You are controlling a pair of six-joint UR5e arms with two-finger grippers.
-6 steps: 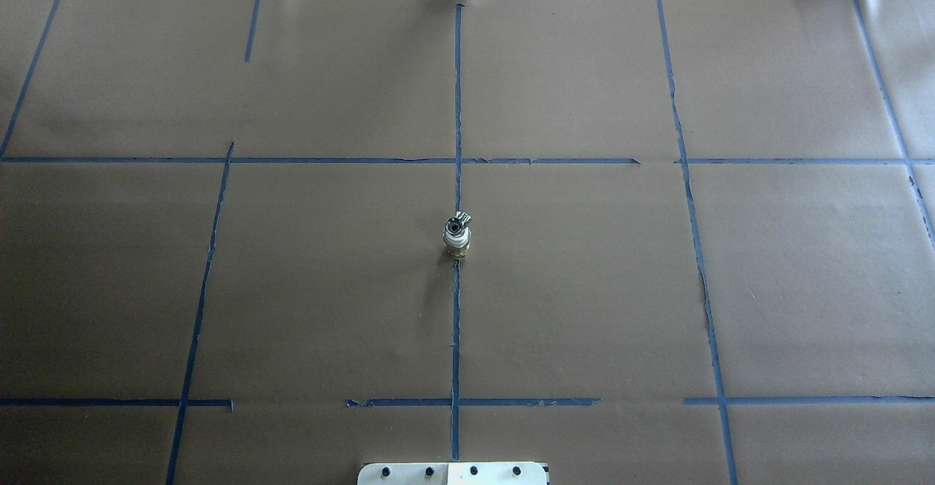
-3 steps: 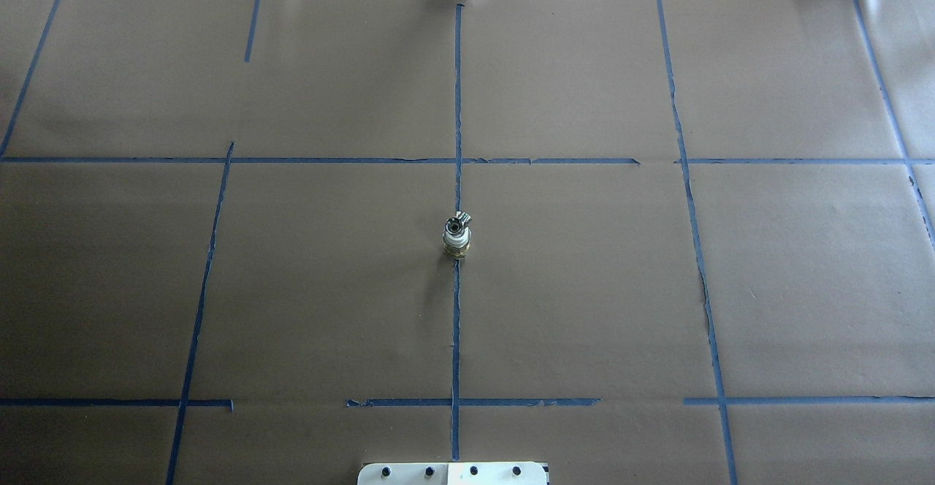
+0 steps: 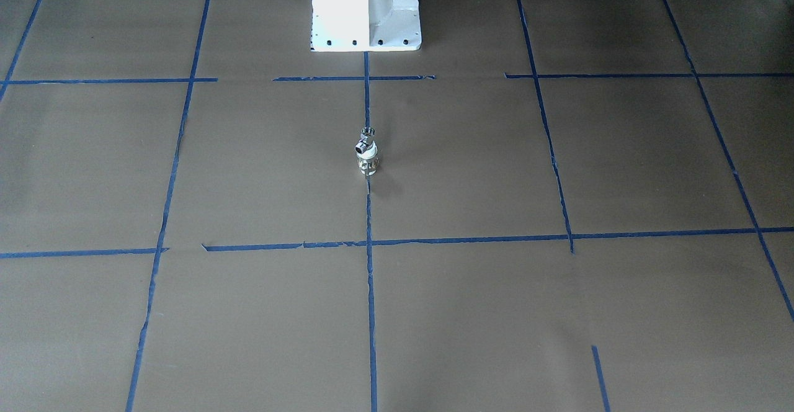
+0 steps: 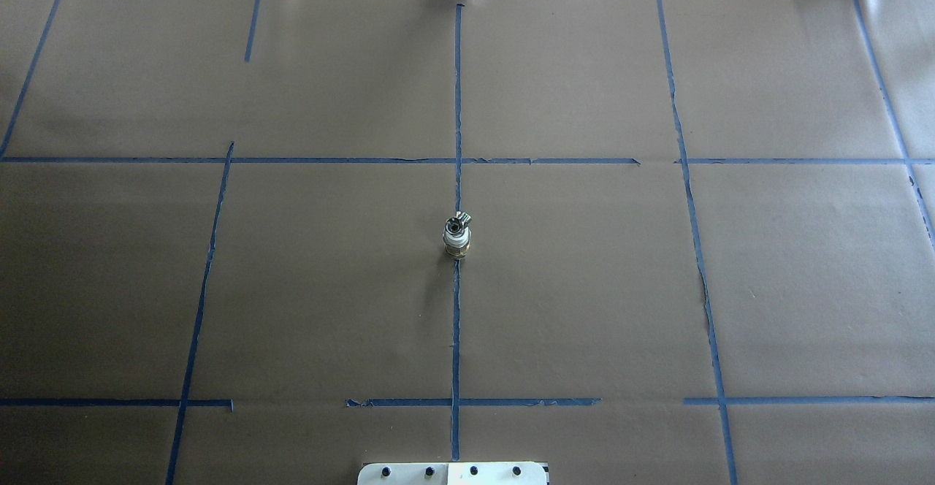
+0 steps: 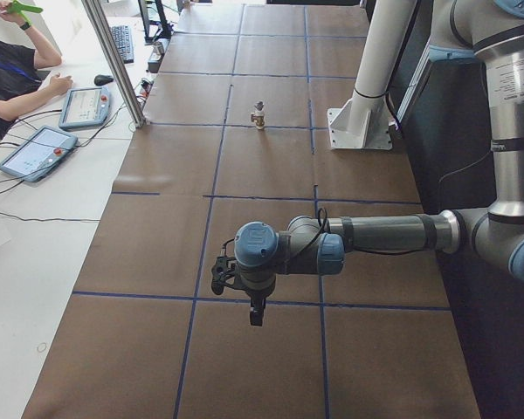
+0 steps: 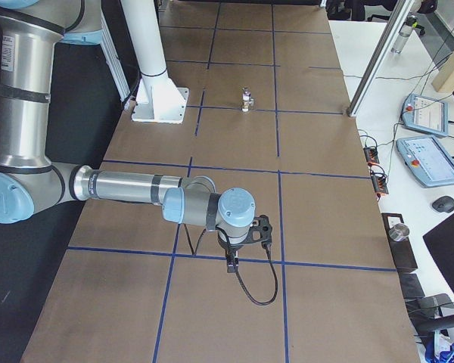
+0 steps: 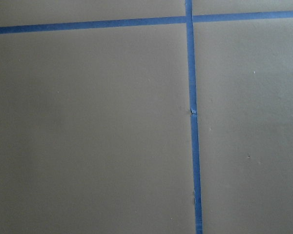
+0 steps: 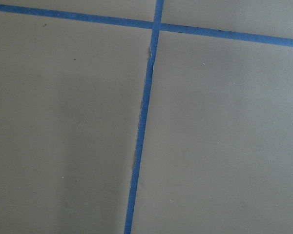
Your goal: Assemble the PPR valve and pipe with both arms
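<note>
A small valve piece [image 4: 457,235] with a silver top, a white middle and a brass foot stands upright on the centre tape line; it also shows in the front view [image 3: 366,151] and both side views [image 5: 258,115] [image 6: 246,99]. No separate pipe shows. My left gripper [image 5: 255,316] hangs over the table's left end, far from the valve piece. My right gripper [image 6: 231,263] hangs over the right end, equally far. Both show only in the side views, so I cannot tell whether they are open or shut. Both wrist views show only brown paper and blue tape.
Brown paper with blue tape lines [image 4: 456,324] covers the table. The white pedestal base [image 3: 366,8] stands at the robot's edge. An operator [image 5: 9,70] and teach pendants [image 5: 35,153] [image 6: 431,159] are on side tables beyond the far edge.
</note>
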